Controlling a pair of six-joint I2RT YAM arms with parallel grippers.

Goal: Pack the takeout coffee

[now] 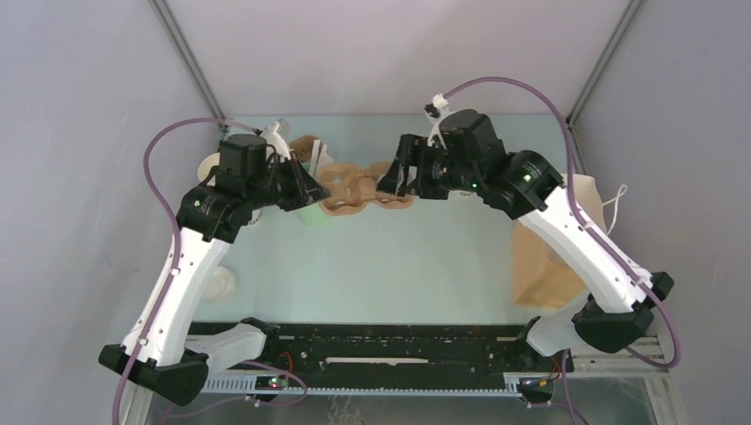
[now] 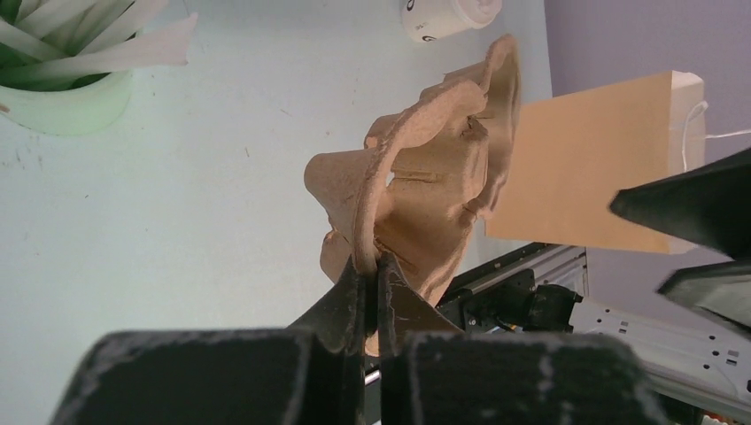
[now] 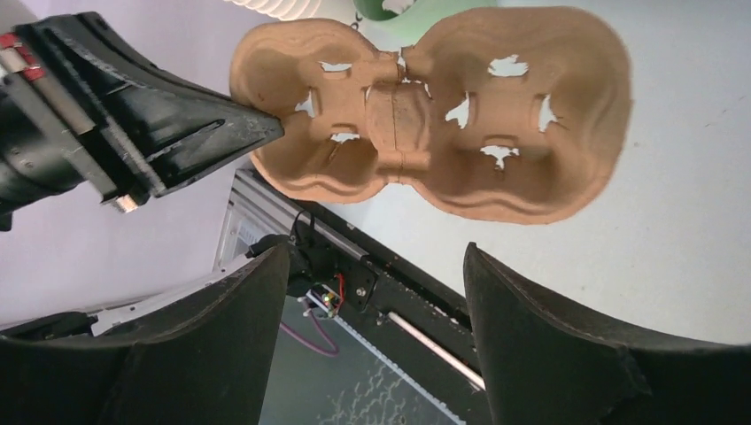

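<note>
Takeout coffee [image 2: 447, 16]: lidded white cup on the table [image 2: 204, 195], showing only at the top edge of the left wrist view, beyond the far end of the carrier [image 2: 425, 177] and well apart from either arm's jaws; not made out in the top view.
Coffee's axis: apparently standing upright on the table, lid up; cropped, so not certain.
Carrier's pose: brown pulp, two sockets, off the table and turned on edge between the two arms.
Left gripper [image 2: 370, 266]: jaws nearly closed, pinching the carrier's rim at one end.
Right gripper [image 3: 374, 252]: jaws wide, holding nothing, facing the carrier's free end, not touching it.
Step in hand: likely getting the carrier squared up before the cup goes in.
Doing it well: close the right jaws on the solid outer rim, not on the torn tabs; move both arms together to avoid twisting the soft pulp; lay it flat, sockets up, near the coffee and short of the green cup [image 2: 66, 106] of sticks.
</note>
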